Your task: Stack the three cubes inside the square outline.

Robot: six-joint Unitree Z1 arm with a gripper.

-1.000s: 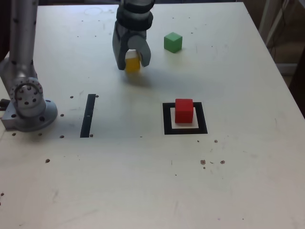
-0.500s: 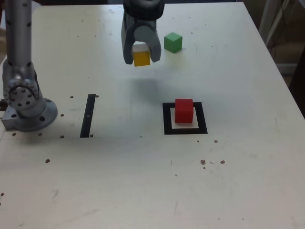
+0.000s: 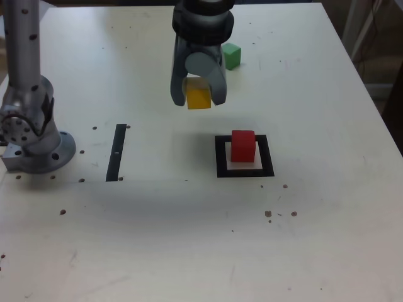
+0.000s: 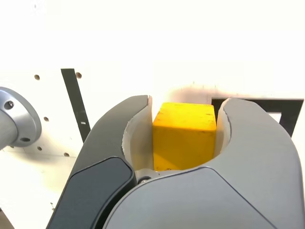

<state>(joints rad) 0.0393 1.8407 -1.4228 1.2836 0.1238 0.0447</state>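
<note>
My gripper (image 3: 198, 99) is shut on the yellow cube (image 3: 199, 97) and holds it in the air above the table, up and to the exterior view's left of the square outline (image 3: 245, 156). The red cube (image 3: 243, 146) stands on the pale centre of that outline. The green cube (image 3: 232, 55) sits on the table farther back, partly hidden behind my wrist. In the wrist view the yellow cube (image 4: 183, 136) fills the space between my fingers (image 4: 119, 138), and a corner of the square outline (image 4: 286, 110) shows beyond them.
A narrow straight black strip (image 3: 116, 151) lies on the table to the exterior view's left of the outline. The arm's grey base (image 3: 34, 135) stands at the table's left edge. Small dark specks dot the white tabletop (image 3: 189, 239).
My gripper has lifted the yellow cube off the table and carried it toward the exterior view's right and nearer the square outline. The red and green cubes have not moved.
</note>
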